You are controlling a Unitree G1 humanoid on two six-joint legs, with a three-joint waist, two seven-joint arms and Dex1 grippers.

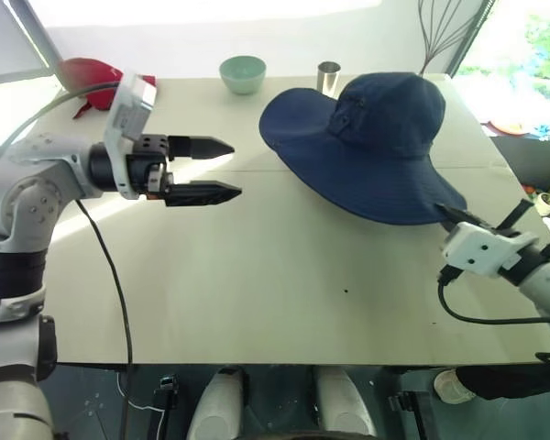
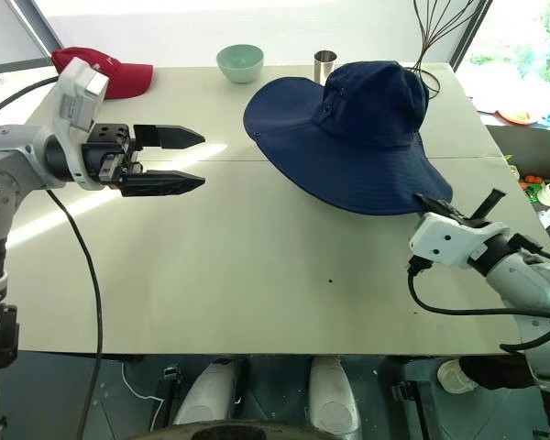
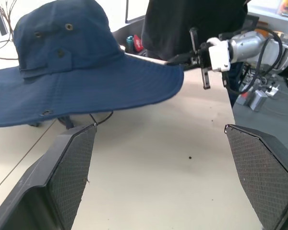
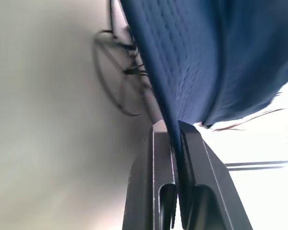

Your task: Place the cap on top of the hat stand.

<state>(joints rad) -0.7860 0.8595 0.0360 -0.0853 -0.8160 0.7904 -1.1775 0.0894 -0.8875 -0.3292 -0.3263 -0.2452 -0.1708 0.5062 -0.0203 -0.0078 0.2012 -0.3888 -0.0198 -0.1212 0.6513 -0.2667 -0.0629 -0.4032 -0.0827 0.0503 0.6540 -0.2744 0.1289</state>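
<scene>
The navy blue cap (image 1: 367,137) rests with its crown up at the back right of the pale table (image 1: 284,275), its wide brim spread out. Beneath the brim, thin dark wires of the hat stand (image 4: 134,71) show; the cap hides the rest of it. My right gripper (image 4: 175,127) is shut on the near right edge of the cap's brim, also seen from the head (image 2: 431,203). My left gripper (image 1: 231,170) hovers open over the left of the table, pointing toward the cap with nothing between its fingers (image 3: 72,163).
A red baseball cap (image 1: 92,75), a green bowl (image 1: 243,73) and a metal cup (image 1: 328,80) stand along the table's far edge. A taller wire stand (image 1: 445,32) rises behind the navy cap. A person in dark clothing (image 3: 192,24) stands at the table's right side.
</scene>
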